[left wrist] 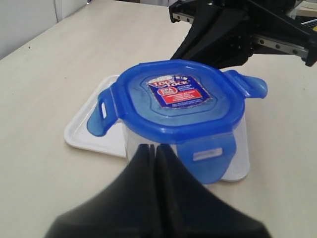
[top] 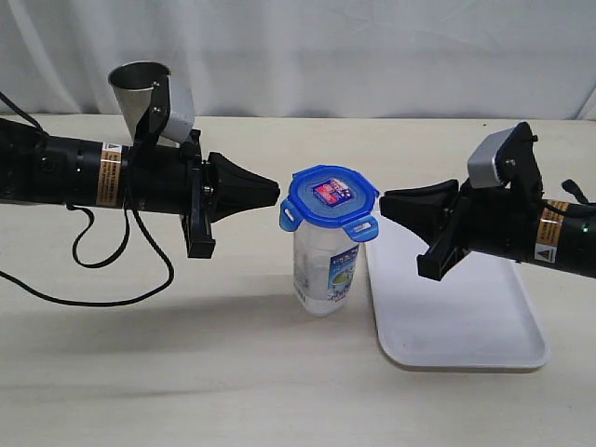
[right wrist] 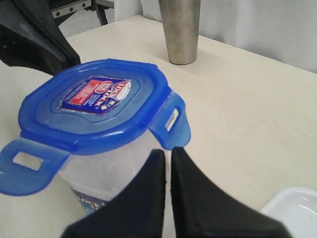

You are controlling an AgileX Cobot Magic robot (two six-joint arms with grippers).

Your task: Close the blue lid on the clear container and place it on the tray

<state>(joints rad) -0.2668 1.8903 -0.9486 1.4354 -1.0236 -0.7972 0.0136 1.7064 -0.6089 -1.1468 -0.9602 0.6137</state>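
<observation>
My left gripper [top: 276, 194] had its two black fingers pressed together, pinching nothing. My right gripper [top: 385, 201] was the same: shut and empty. Both tips pointed at the small bright blue plastic lid [top: 331, 197] from opposite sides, near it but apart from it.

The lid sat on top of the tall narrow clear plastic container with the printed label [top: 324, 270]. The container stood upright on the table, just beside the flat white rectangular plastic tray [top: 466, 326], not on it. In the wrist views several flaps stuck out sideways, so I judged the lid was not locked. One flap on my left side hung down, but I could not tell if it was snapped.

Risks, as I saw them:
- The container was tall w/ a small base. A push high up from one side only could tip it over. Both tips should press approx. together.
- A closed tip on a flap could slip off the smooth plastic and shove the lid crooked.
- If I lifted it by the lid w/o all flaps locked, the body could drop out.
- The tray rim was close, so a sliding base could catch on it and tilt.
- The tapered steel cup [top: 140, 88] stood behind my left arm; a wide swing back could hit it.
</observation>
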